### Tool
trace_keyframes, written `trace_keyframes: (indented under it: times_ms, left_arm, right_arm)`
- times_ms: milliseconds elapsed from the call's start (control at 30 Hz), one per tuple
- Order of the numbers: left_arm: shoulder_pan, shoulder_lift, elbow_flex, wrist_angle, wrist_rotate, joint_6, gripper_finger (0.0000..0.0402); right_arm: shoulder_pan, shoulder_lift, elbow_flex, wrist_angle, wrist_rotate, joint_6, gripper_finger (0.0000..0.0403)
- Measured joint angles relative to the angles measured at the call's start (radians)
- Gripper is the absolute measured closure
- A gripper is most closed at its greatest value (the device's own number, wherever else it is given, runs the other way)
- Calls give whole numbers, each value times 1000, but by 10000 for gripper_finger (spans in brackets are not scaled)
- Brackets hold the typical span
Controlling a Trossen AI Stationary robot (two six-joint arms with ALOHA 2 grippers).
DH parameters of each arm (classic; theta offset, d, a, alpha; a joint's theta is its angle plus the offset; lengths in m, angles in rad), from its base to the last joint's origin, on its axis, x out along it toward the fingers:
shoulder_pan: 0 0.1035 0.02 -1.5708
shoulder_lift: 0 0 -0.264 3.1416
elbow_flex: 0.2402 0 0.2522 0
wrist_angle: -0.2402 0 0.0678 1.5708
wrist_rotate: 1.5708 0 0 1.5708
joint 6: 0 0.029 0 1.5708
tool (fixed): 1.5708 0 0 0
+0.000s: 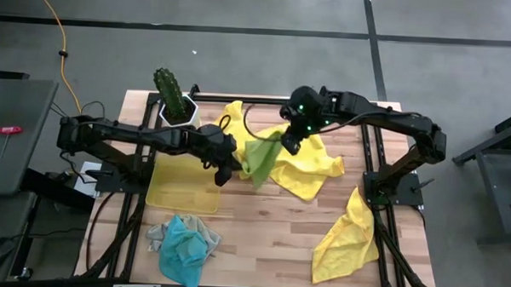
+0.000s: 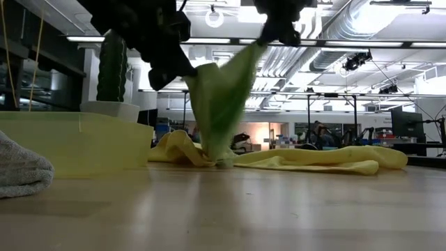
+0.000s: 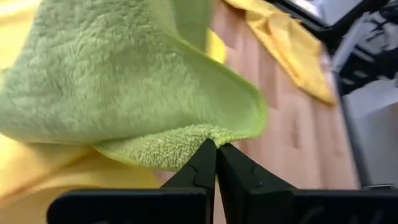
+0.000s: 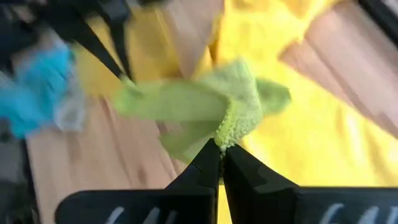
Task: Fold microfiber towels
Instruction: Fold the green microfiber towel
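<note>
Green towel (image 1: 257, 159) up in air mid-bench, left gripper (image 1: 223, 173) and right gripper (image 1: 288, 143) each pinching corner.

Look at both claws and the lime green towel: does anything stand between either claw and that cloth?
Nothing visible does. The left claw is shut on one edge of the lime green towel and the right claw is shut on another, so it hangs between them above the yellow towel.

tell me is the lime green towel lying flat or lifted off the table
Lifted, mostly. The lime green microfiber towel hangs stretched between the left tool and right tool, each shut on a corner; only its lowest tip meets the wooden table.
</note>
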Motion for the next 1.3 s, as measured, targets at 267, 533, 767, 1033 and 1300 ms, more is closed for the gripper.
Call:
trace_keyframes:
  times_ms: [267,533,767,1033,1300]
  left_arm:
    - [-33,1,0,76,-4,-155,401]
    - [6,1,0,68,-47,-167,401]
    - [56,1,0,41,-81,-199,402]
    - [87,1,0,37,-67,-211,402]
    - [86,1,0,18,-32,-190,401]
  right_arm:
    - [-19,1,-125,1,44,-86,378]
    - [-106,1,-286,283,-33,20,283]
    - [-9,-8,-352,248,-150,25,235]
    - [289,-10,-483,510,-32,54,234]
    - [382,-10,-639,752,211,124,234]
